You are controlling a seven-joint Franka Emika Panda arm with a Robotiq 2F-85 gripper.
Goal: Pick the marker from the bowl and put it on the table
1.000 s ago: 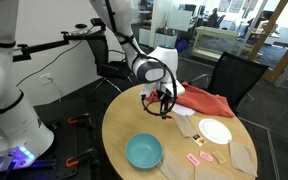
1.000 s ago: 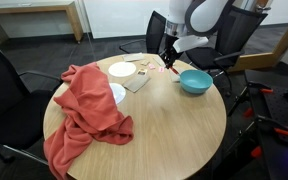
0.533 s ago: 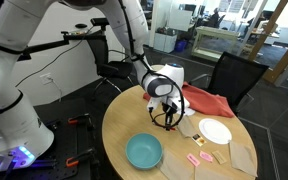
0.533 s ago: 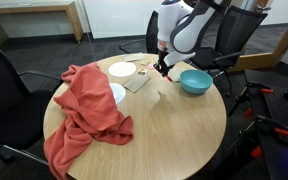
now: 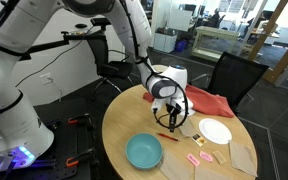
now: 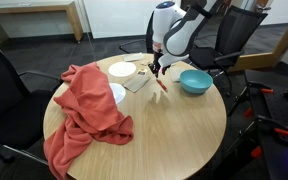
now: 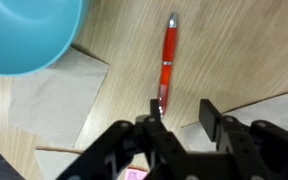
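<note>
The red-pink marker (image 7: 167,60) lies flat on the light tan table (image 7: 239,45), just outside the teal-blue bowl (image 7: 24,35). My gripper (image 7: 182,108) is open and empty, hovering just above the marker's near end with its fingers apart. In both exterior views the gripper (image 5: 174,122) (image 6: 157,69) hangs low over the table (image 5: 124,115) (image 6: 174,130), with the marker (image 5: 165,134) (image 6: 161,84) below it, beside the bowl (image 5: 144,152) (image 6: 194,81).
A red cloth (image 5: 206,101) (image 6: 84,105) is draped over the table's far side. A white plate (image 5: 215,131) (image 6: 122,70) and tan mats (image 5: 242,155) (image 7: 54,100) lie near the bowl. Small pink bits (image 5: 199,159) sit by the mats. Black chairs (image 6: 9,80) surround the table.
My gripper came down toward the tabletop carrying the marker and opened. The marker now lies on the table, free of the fingers.
</note>
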